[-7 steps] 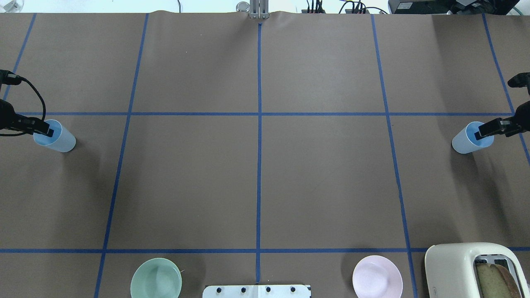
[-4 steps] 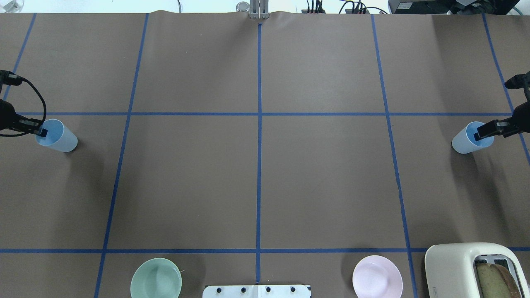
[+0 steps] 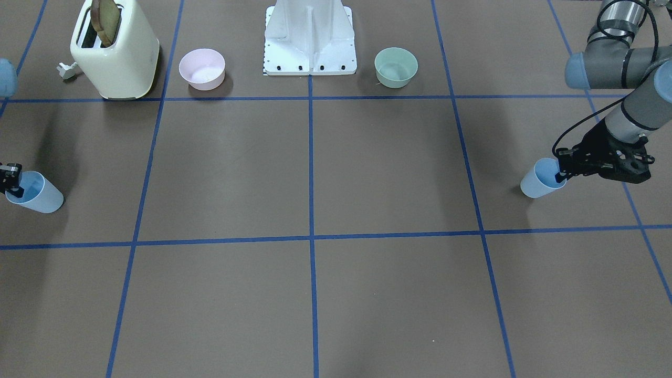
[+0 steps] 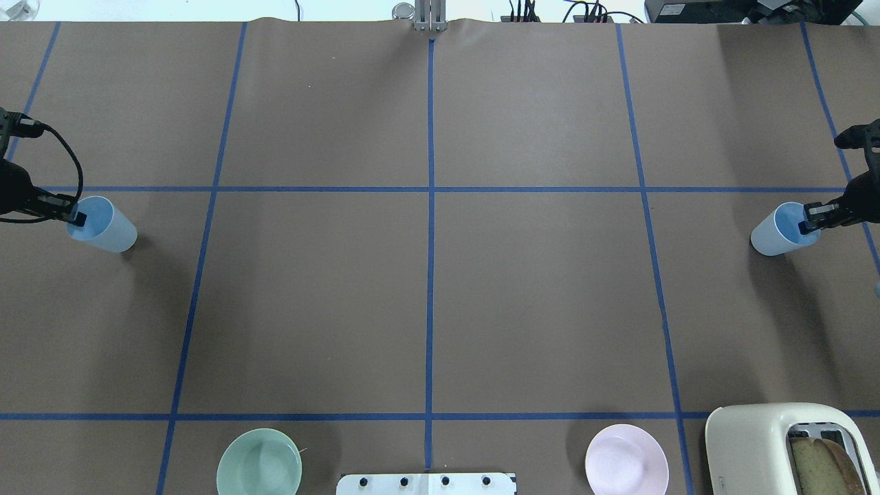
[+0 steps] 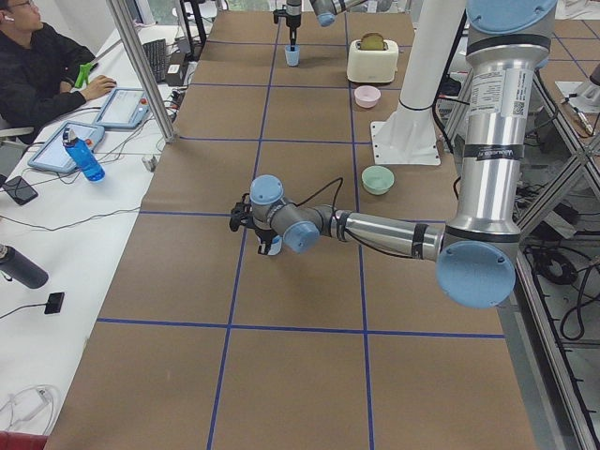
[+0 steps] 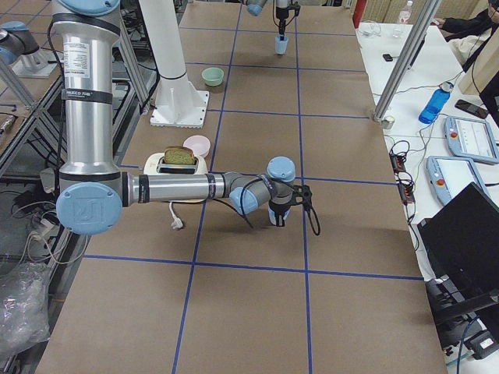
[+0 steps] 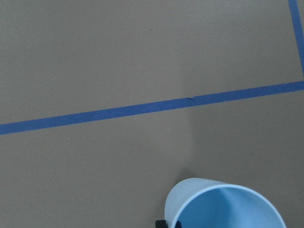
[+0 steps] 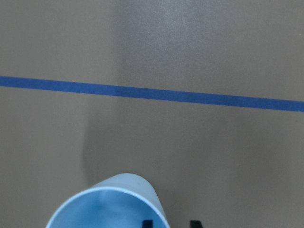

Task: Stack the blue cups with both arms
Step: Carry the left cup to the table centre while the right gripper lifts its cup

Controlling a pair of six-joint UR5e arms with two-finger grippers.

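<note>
Two light-blue cups stand far apart on the brown table. The left cup (image 4: 104,225) (image 3: 539,179) has my left gripper (image 4: 75,218) (image 3: 560,176) shut on its outer rim, one finger inside. In the left wrist view this cup (image 7: 223,206) fills the bottom edge. My right gripper (image 4: 808,225) (image 3: 11,181) straddles the rim of the right cup (image 4: 780,232) (image 3: 35,194). In the right wrist view a finger (image 8: 147,223) sits at that cup's (image 8: 107,206) wall, the other one stands apart outside it, so the jaws are open.
Near the robot's base stand a pale green bowl (image 4: 259,464), a pink bowl (image 4: 626,462) and a cream toaster (image 4: 777,447) holding bread. The white pedestal (image 3: 310,37) is between the bowls. Blue tape lines grid the table. An operator sits at a side desk.
The left cup has shifted a little toward the table's middle with the left gripper on its rim. The right gripper sank a little and began closing at the rim; the right cup stayed put.
</note>
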